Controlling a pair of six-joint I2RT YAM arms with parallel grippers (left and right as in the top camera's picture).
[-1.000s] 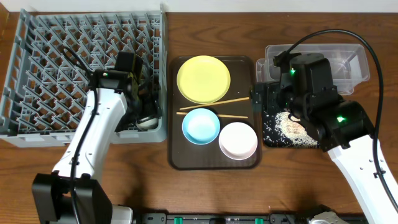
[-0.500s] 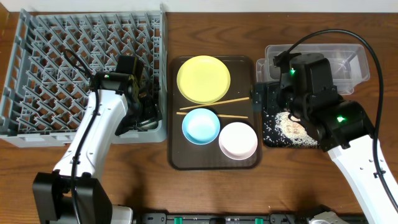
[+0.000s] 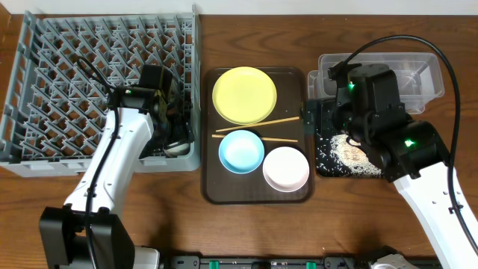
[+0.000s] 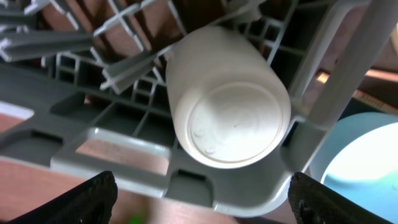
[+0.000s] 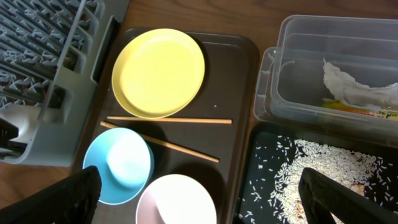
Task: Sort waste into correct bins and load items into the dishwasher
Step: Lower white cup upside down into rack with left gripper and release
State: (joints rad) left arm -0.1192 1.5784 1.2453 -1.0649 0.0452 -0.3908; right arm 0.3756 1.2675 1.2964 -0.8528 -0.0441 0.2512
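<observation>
The small white cup (image 4: 227,99) lies tilted among the pegs in the front right corner of the grey dish rack (image 3: 75,75), base toward the left wrist camera. My left gripper (image 4: 199,199) is open and empty just above it (image 3: 175,131). My right gripper (image 5: 211,199) is open and empty, hovering between the brown tray and the black tray (image 3: 328,161). The yellow-green plate (image 3: 244,95), blue bowl (image 3: 241,151) and white bowl (image 3: 286,168) sit on the brown tray. Rice (image 5: 323,174) lies on the black tray. The clear tub (image 5: 298,93) holds the tissue (image 5: 354,84) and wrapper (image 5: 367,111).
The brown serving tray (image 3: 258,196) stands between the rack and the bins. Two wooden chopsticks (image 3: 258,123) lie across it between the plate and the bowls. The rack's right wall is close to the tray's left edge.
My left wrist has shifted slightly over the rack's front right corner. The cup stays in the rack. The right arm has not moved.
</observation>
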